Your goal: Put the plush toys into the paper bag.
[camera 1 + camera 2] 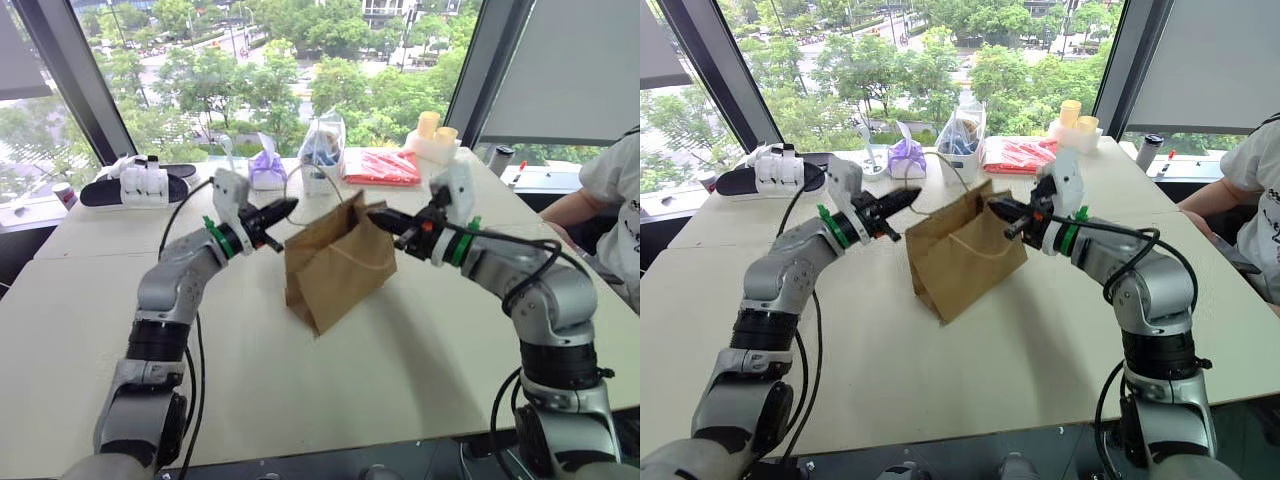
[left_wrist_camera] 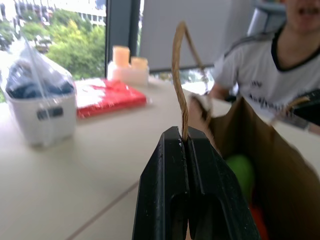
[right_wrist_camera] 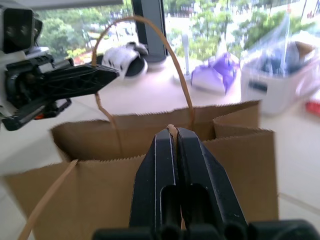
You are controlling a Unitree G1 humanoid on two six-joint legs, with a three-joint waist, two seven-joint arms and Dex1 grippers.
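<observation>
Paper bag (image 1: 335, 262): one, brown kraft, with two cord handles (image 2: 178, 75)
Plush toys: two inside the bag, one green (image 2: 241, 170), one orange (image 2: 259, 222)
Grippers: two, the left gripper (image 1: 290, 207) and the right gripper (image 1: 372, 216)
Purple pouch (image 1: 267, 170): one
Clear plastic bag (image 1: 323, 148): one
Red packet (image 1: 381, 167): one
Person (image 1: 610, 205): one, seated at the table's edge
</observation>
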